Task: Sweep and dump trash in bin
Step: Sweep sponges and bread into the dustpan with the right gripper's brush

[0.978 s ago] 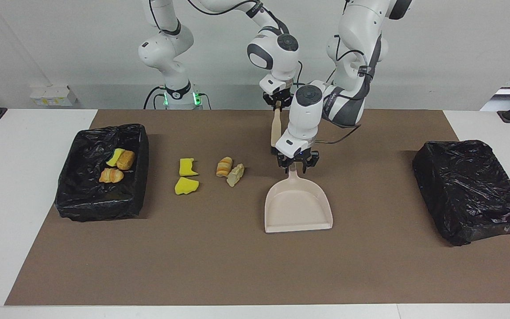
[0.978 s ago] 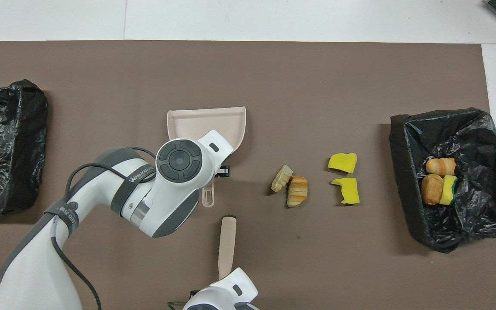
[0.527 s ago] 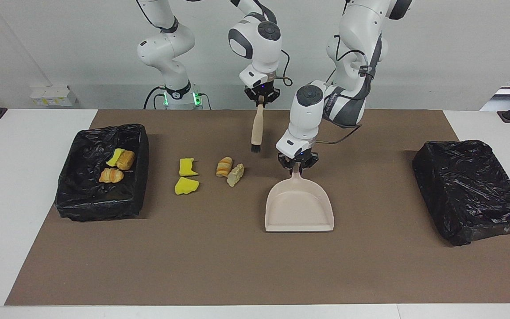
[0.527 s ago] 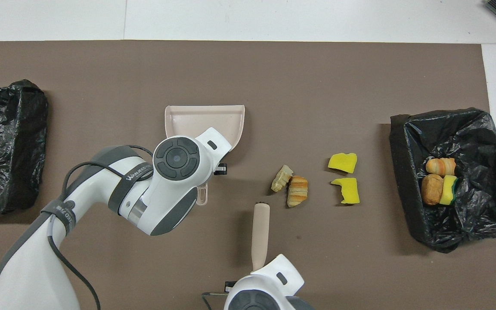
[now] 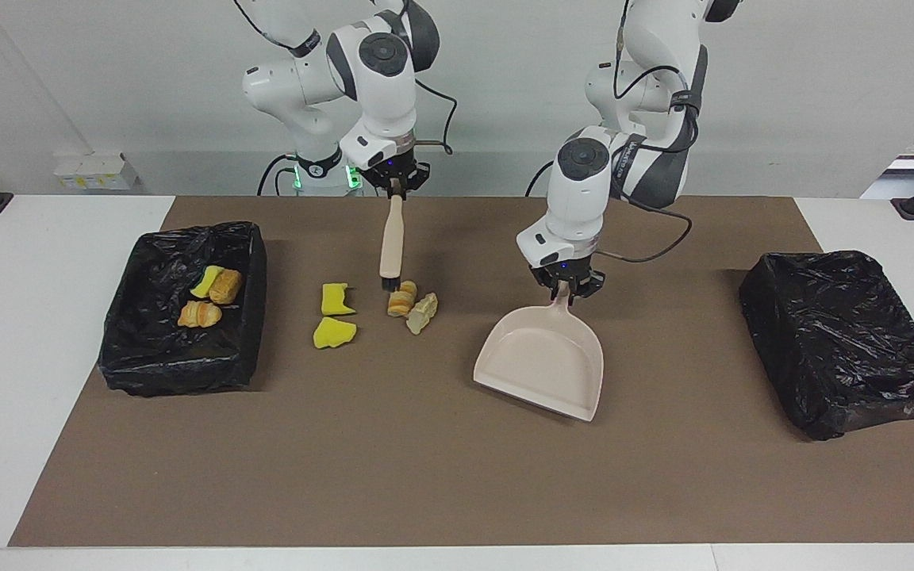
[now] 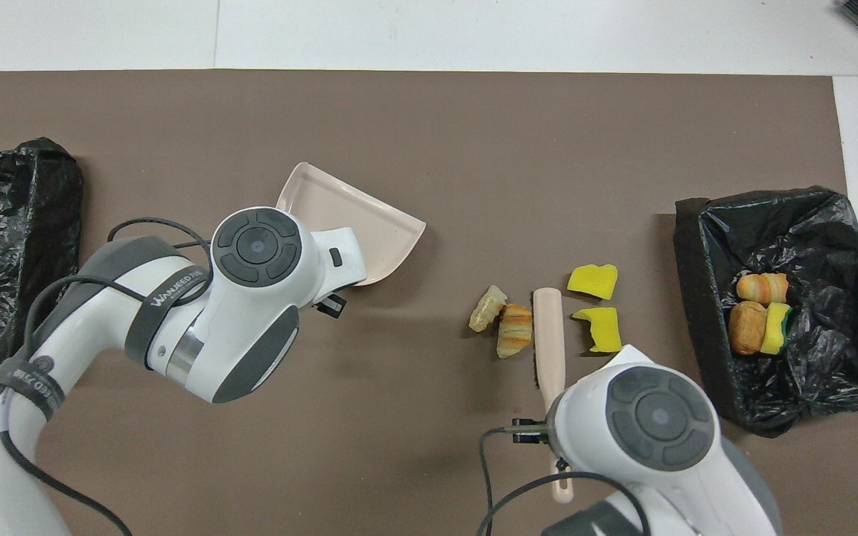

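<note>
Four trash pieces lie on the brown mat: two yellow sponge chunks (image 5: 336,299) (image 5: 334,333), a croissant lump (image 5: 401,299) and a pale bread lump (image 5: 423,312). My right gripper (image 5: 397,181) is shut on the handle of the beige brush (image 5: 391,242). The brush's dark bristles hang close beside the croissant, on the side toward the right arm's end. My left gripper (image 5: 564,287) is shut on the handle of the beige dustpan (image 5: 540,361), toward the left arm's end from the trash. In the overhead view the brush (image 6: 548,335) lies between croissant (image 6: 515,330) and sponge chunks (image 6: 600,329).
An open black-lined bin (image 5: 247,262) at the right arm's end holds three pieces: a sponge chunk (image 5: 205,280) and two bread lumps (image 5: 225,285) (image 5: 199,314). A black-bag-covered box (image 5: 846,341) stands at the left arm's end. White table borders the mat.
My right gripper carried the brush toward the right arm's end and up, to beside the croissant. My left gripper turned the dustpan's mouth toward the trash and shifted slightly toward the left arm's end.
</note>
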Controlling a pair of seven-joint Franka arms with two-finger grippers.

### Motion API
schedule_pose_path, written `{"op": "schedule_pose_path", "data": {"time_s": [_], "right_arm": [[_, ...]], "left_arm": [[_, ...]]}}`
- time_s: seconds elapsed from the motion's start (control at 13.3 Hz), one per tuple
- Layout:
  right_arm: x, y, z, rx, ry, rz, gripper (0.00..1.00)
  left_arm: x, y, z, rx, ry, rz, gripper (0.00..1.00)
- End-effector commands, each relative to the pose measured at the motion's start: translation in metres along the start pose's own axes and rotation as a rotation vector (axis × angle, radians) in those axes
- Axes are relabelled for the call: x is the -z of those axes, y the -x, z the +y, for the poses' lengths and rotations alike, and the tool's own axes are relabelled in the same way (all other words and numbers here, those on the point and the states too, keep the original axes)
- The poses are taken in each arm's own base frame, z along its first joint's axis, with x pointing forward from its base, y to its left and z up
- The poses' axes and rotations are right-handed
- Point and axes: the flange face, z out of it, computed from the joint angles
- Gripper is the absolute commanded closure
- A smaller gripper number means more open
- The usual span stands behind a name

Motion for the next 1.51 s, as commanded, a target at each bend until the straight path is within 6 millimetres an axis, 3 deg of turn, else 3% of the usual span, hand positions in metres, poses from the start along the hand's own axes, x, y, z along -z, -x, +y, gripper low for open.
{"op": "schedule_pose_path", "data": {"time_s": [0.0, 0.3, 0.38, 0.53, 0.75, 0.83, 0.98, 1.05, 1.2, 1.43], "right_arm": [[-0.001, -0.041, 0.038, 0.058, 0.059, 0.013, 1.00], [-0.020, -0.082, 0.109, 0.126, 0.126, 0.028, 1.00], [-0.025, -0.088, 0.131, 0.140, 0.116, 0.028, 1.00], [-0.036, -0.093, 0.152, 0.163, 0.103, 0.026, 1.00], [-0.050, -0.090, 0.160, 0.177, 0.086, -0.008, 1.00], [-0.057, -0.088, 0.172, 0.193, 0.059, -0.028, 1.00], [-0.077, -0.086, 0.181, 0.190, -0.007, -0.035, 1.00], [-0.093, -0.084, 0.180, 0.181, -0.008, -0.011, 1.00], [-0.104, -0.086, 0.178, 0.170, -0.022, 0.002, 1.00], [-0.103, -0.086, 0.170, 0.167, -0.042, 0.003, 1.00]], "left_arm": [[0.001, 0.011, -0.013, -0.262, -0.016, -0.050, 0.98], [-0.001, 0.015, -0.015, -0.635, -0.033, -0.056, 1.00], [-0.004, 0.019, -0.013, -0.641, -0.034, -0.066, 1.00], [-0.017, 0.024, -0.004, -0.657, -0.027, -0.085, 1.00], [-0.016, 0.022, 0.004, -0.674, -0.042, -0.054, 1.00], [-0.015, 0.021, 0.007, -0.680, -0.044, -0.050, 1.00], [-0.021, 0.020, 0.023, -0.730, -0.073, -0.064, 1.00], [-0.025, 0.018, 0.030, -0.768, -0.108, -0.066, 1.00], [-0.028, 0.019, 0.030, -0.776, -0.117, -0.065, 1.00], [-0.029, 0.022, 0.037, -0.797, -0.123, -0.070, 1.00]]}}
